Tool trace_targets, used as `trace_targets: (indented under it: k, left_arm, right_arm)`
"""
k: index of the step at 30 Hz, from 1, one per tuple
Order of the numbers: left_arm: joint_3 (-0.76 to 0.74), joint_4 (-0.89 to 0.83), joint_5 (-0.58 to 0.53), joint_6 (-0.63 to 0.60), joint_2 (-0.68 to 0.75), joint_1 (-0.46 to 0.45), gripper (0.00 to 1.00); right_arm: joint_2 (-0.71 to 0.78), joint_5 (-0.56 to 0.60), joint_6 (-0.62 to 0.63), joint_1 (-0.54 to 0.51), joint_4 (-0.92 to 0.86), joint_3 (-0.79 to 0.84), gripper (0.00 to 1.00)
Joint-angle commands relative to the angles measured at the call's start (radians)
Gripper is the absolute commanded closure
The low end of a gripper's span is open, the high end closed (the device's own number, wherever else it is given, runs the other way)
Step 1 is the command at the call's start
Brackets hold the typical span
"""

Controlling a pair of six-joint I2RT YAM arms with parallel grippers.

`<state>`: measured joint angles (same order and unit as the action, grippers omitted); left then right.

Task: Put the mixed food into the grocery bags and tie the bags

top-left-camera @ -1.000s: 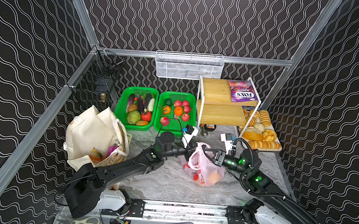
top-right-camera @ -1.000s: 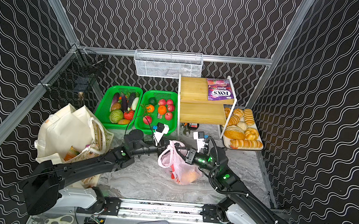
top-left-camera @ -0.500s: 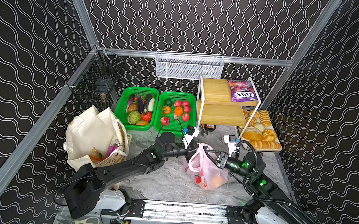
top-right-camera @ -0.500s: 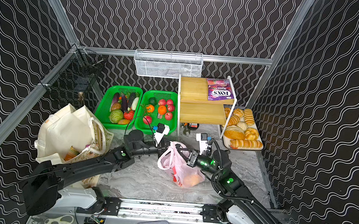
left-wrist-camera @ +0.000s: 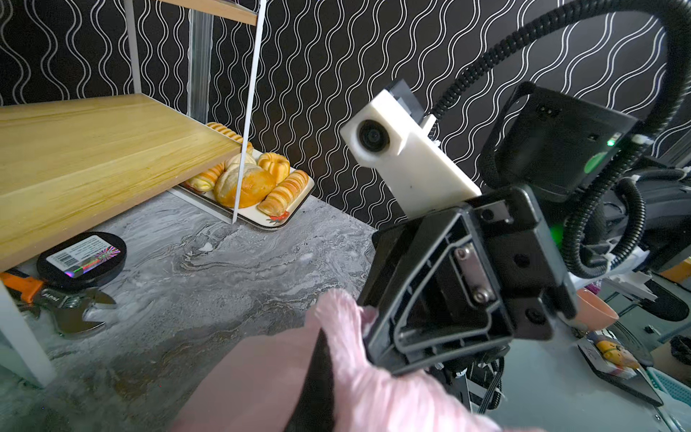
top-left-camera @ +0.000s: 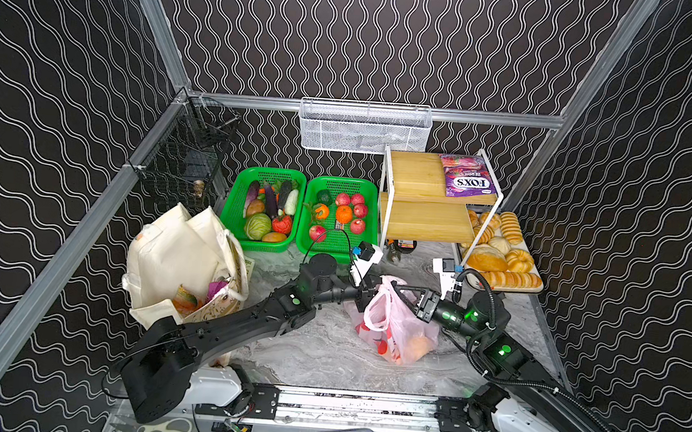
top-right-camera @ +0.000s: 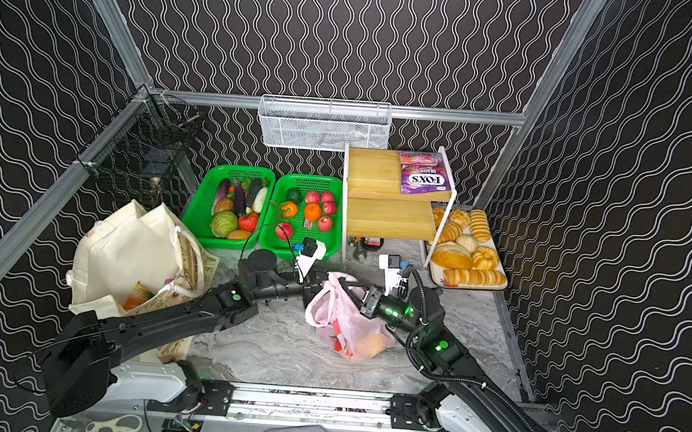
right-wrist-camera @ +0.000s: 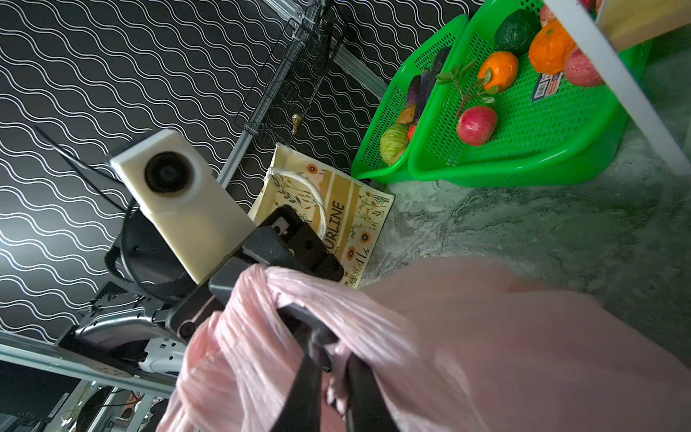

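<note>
In both top views the pink plastic bag (top-left-camera: 400, 337) (top-right-camera: 353, 330) lies on the grey counter (top-left-camera: 318, 348) in the middle of the frame. Its fat end, with red and orange fruit (top-left-camera: 414, 347) inside, points to the lower right. Its thin top, with a loop handle (top-left-camera: 375, 315), points to the upper left. The left fingers (top-left-camera: 365, 299) come in from the left and are closed on the plastic at that top. The right fingers (top-left-camera: 404, 288) come in from the right and reach over the bag's mouth, close to the left ones. Both arms meet at the top, so I think tying is the job now. The cream canvas tote (top-left-camera: 175, 255) sits well apart at the left.

In the left wrist view one black left finger (left-wrist-camera: 318, 374) shows at the lower middle, with pink plastic pulled tight around it.

In the right wrist view the right fingers (right-wrist-camera: 306, 389) show at the bottom middle. They stand a little apart with pink plastic between them. I cannot tell if they pinch it. The left fingers (right-wrist-camera: 239, 276) hold the bunched handle just above them, toward the left of the frame.
</note>
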<state>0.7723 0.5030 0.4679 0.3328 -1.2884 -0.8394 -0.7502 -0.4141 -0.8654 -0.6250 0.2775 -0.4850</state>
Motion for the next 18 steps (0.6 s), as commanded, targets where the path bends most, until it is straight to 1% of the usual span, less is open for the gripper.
trace_targets:
  k: [1,3,5,11,13,14,17,18]
  left_arm:
    - [0.000,0.009,0.029,-0.005,-0.003,0.000,1.00]
    - [-0.001,0.010,0.029,-0.004,-0.002,0.000,1.00]
    - [-0.003,0.011,0.025,-0.003,0.002,0.000,1.00]
    - [-0.011,0.018,0.009,-0.006,0.010,0.000,1.00]
    - [-0.014,0.020,0.009,-0.008,0.009,0.000,1.00]
    - [-0.016,0.021,0.008,-0.009,0.009,0.000,1.00]
    - [-0.019,0.025,0.010,-0.008,0.011,0.000,1.00]
    - [-0.018,0.024,0.010,-0.009,0.012,0.000,1.00]
  right_arm:
    - [-0.008,-0.010,-0.045,0.000,0.117,0.003,0.78]
    - [-0.009,-0.012,-0.066,0.000,0.149,0.014,0.77]
    - [-0.008,-0.018,-0.081,0.001,0.163,0.019,0.77]
    - [0.005,-0.016,-0.080,0.000,0.122,0.016,0.96]
    - [0.016,-0.005,-0.074,0.000,0.112,0.016,1.00]
    - [0.022,0.001,-0.072,0.000,0.105,0.015,1.00]
    - [0.034,0.009,-0.075,0.000,0.106,0.014,0.89]
    - [0.034,0.009,-0.078,0.001,0.104,0.010,0.88]
